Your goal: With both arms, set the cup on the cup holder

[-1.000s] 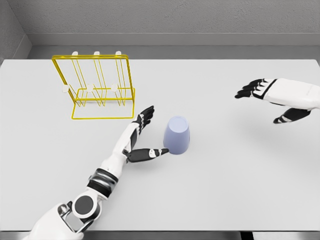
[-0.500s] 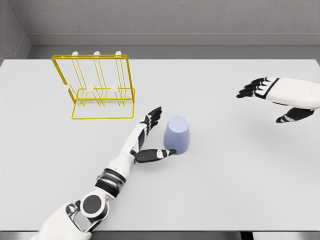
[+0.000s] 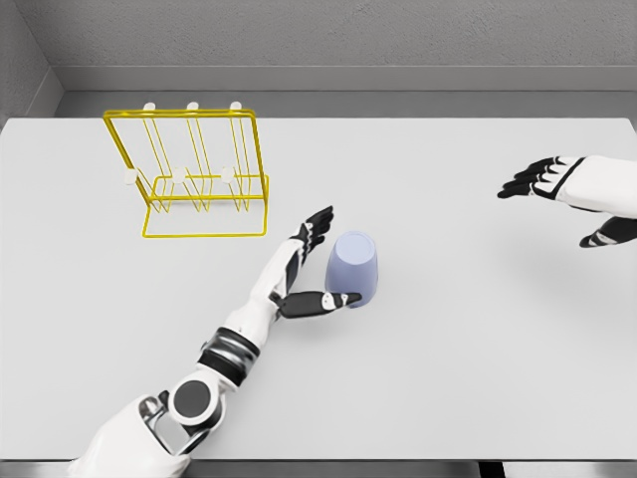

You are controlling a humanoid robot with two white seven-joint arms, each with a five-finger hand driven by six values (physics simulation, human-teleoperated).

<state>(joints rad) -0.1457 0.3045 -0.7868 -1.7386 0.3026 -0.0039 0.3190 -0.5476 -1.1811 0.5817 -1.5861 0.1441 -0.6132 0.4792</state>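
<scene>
A pale lavender cup [image 3: 352, 269] stands upside down near the middle of the white table [image 3: 448, 349]. My left hand [image 3: 320, 261] is open right beside the cup's left side, fingers stretched past it and the thumb [image 3: 323, 301] reaching under its front edge. It does not grip the cup. The yellow wire cup holder [image 3: 194, 174] with white-tipped pegs stands at the back left. My right hand [image 3: 567, 194] hovers open at the far right edge, well away from the cup.
A grey wall runs behind the table's back edge. The table's front edge lies at the bottom of the picture, by my left elbow [image 3: 194, 403].
My left hand has slid right and forward until it sits against the cup's left side. My right hand has drawn back to the right, toward the picture's edge.
</scene>
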